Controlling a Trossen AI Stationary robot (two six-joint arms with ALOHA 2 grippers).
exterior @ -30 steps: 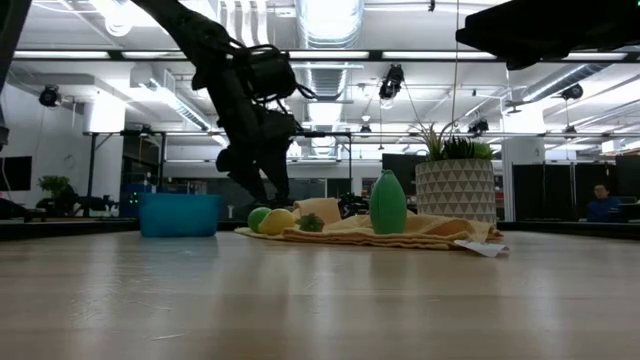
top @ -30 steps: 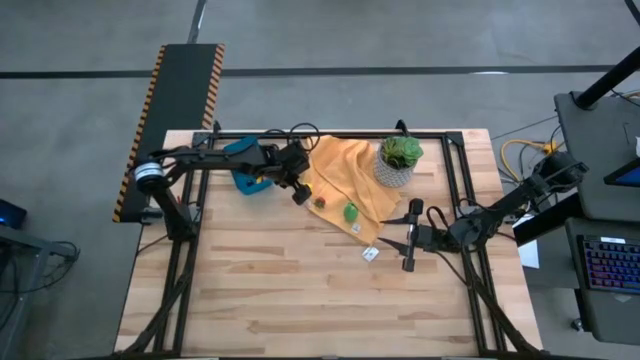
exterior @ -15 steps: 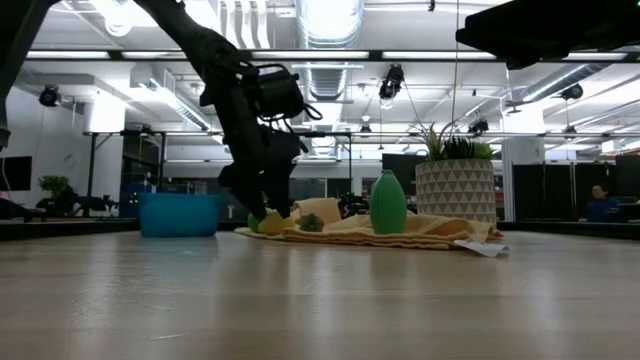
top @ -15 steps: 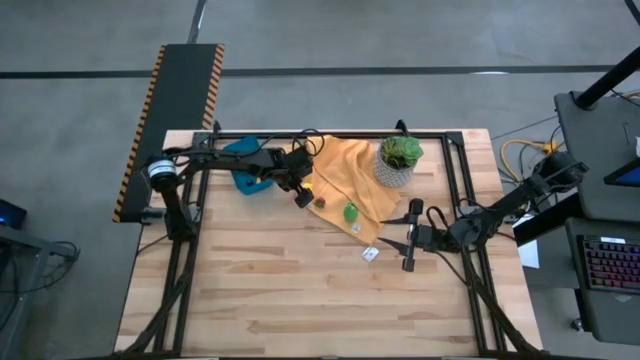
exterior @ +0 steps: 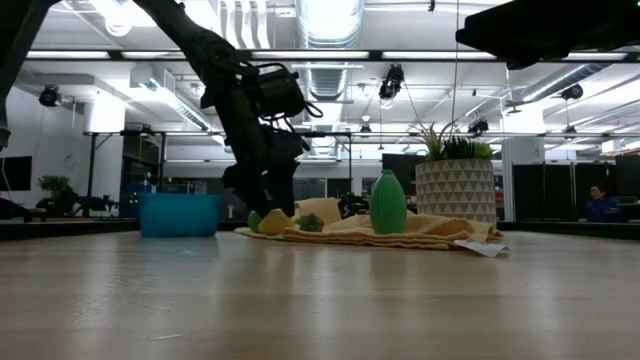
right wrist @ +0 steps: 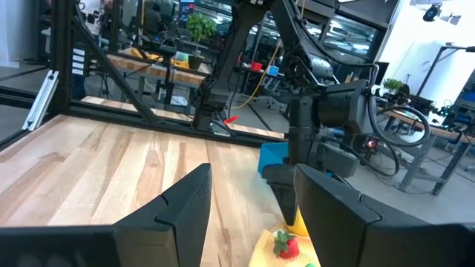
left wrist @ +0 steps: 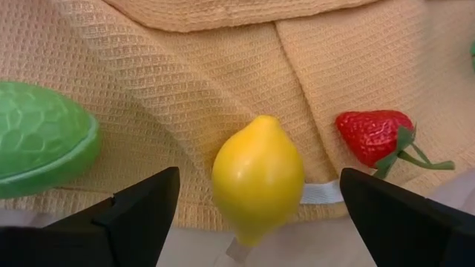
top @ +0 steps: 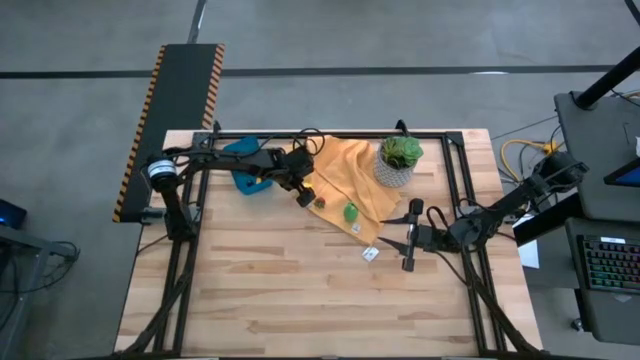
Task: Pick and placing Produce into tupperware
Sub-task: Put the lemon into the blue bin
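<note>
Compared with a second earlier, left pincer [top: 303,194] had lowered a little beside the blue tupperware [top: 243,179], at the left edge of the orange cloth [top: 345,180]; the right arm had not moved.

High view, left to right: tupperware sat upper left of the desk [top: 300,290], partly under the left arm. Left pincer sat just right of it at the cloth's left edge, upper centre of the frame. Green pear-shaped toy [top: 350,211] stood on the cloth, centre. Potted plant [top: 398,160] sat on the cloth's upper right corner. Small white tag [top: 370,254] lay on bare wood below the cloth. Right pincer [top: 399,234] waited right of centre, fingers apart, holding nothing, well apart from the produce.

Left wrist view: green lime-like toy [left wrist: 41,137] at left edge, yellow lemon [left wrist: 257,176] at centre between the two spread fingers [left wrist: 141,215], nothing gripped; red strawberry [left wrist: 371,136] at right. All three lay on the cloth near its hem.

Low view: tupperware at left, left pincer low over the lemon [exterior: 276,221], green toy and plant pot to the right.
</note>
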